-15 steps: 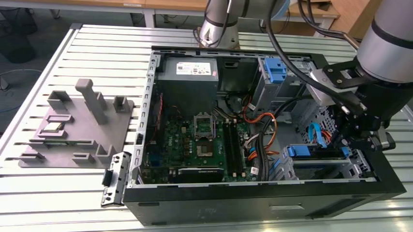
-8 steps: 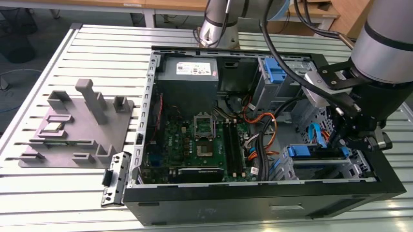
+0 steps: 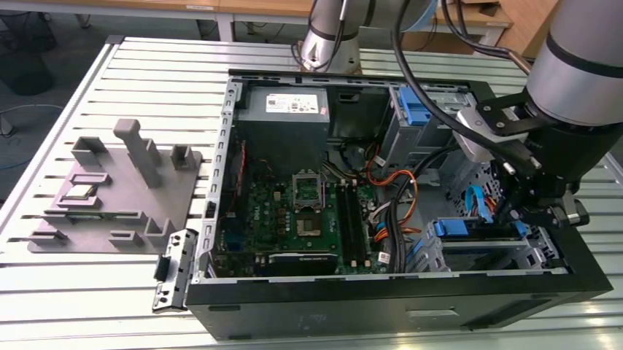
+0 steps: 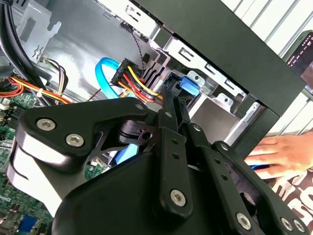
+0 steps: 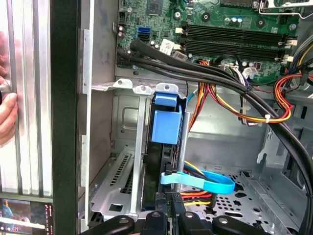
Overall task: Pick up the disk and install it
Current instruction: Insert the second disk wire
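Note:
The disk stands on edge inside the metal drive cage at the front corner of the open computer case, with its blue plastic rail tab at the end. In the exterior view the disk lies in the cage at the case's right side. My gripper reaches down into the case just beyond it. In both wrist views the black fingers meet at their tips, shut, with the gripper right at the disk's cable end. The gripper sits at the disk's cable end, and I cannot tell whether it touches.
A blue flat cable and red-yellow power wires lie beside the fingers. The motherboard and grey power supply fill the case. A grey fixture stands outside on the exterior view's left. A person's hand rests outside the case wall.

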Motion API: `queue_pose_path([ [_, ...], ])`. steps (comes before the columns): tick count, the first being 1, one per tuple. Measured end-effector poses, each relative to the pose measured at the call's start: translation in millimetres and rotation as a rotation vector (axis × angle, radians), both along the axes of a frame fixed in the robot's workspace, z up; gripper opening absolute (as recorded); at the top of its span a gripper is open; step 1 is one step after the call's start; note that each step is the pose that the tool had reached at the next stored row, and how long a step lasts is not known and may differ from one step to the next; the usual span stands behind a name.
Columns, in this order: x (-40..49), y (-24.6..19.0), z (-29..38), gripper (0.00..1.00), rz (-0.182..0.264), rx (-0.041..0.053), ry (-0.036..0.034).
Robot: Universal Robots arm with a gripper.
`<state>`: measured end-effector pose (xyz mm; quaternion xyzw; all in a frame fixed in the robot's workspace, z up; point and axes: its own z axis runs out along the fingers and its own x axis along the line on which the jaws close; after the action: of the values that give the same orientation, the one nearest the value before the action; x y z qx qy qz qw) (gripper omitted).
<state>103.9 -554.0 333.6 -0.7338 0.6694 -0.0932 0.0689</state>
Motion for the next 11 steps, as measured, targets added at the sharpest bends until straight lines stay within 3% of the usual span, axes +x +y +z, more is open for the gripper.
queue_pose_path([
  [3, -0.6, 0.1, -1.0, 0.16, -0.001, 0.0002, -0.0047],
  [11, -1.0, 1.3, -1.5, 0.16, -0.042, 0.0001, -0.0049],
])
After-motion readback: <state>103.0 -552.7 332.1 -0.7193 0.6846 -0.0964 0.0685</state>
